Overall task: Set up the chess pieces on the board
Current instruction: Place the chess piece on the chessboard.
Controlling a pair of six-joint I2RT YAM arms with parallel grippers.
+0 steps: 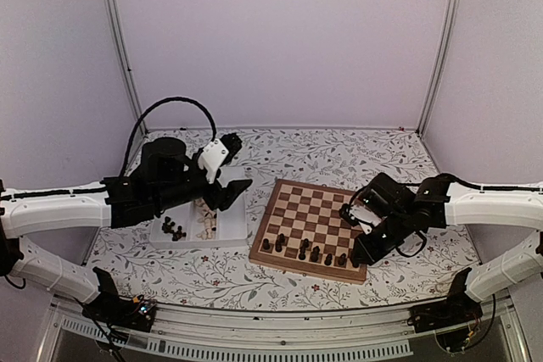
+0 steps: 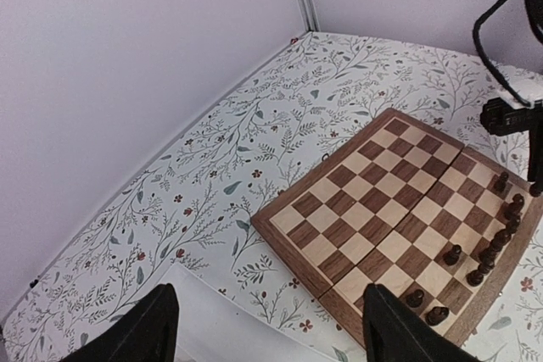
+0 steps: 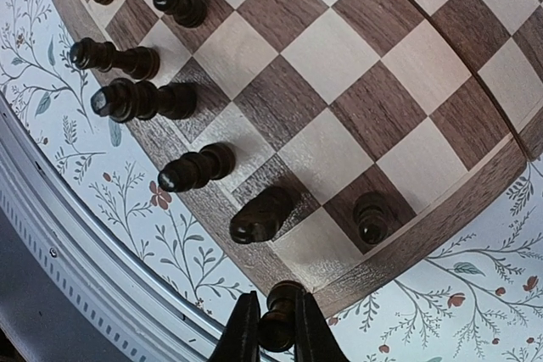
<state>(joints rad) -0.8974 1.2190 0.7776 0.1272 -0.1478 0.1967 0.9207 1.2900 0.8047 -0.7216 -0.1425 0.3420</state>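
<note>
Wooden board (image 1: pixel 310 209), tan and brown squares, on floral cloth (image 1: pixel 339 154); turned dark pieces (image 3: pixel 136 101) line its near edge. White tray (image 1: pixel 231 236) left of it holds more dark and pale ones. Right gripper (image 3: pixel 270 338) clamped on a dark piece (image 3: pixel 281 313) at the board's near right corner; left gripper (image 2: pixel 271 332) spread wide over the tray.

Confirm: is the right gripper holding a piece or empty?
Holding. The right gripper is shut on a dark piece, which the wrist view shows pinched upright in it.
</note>
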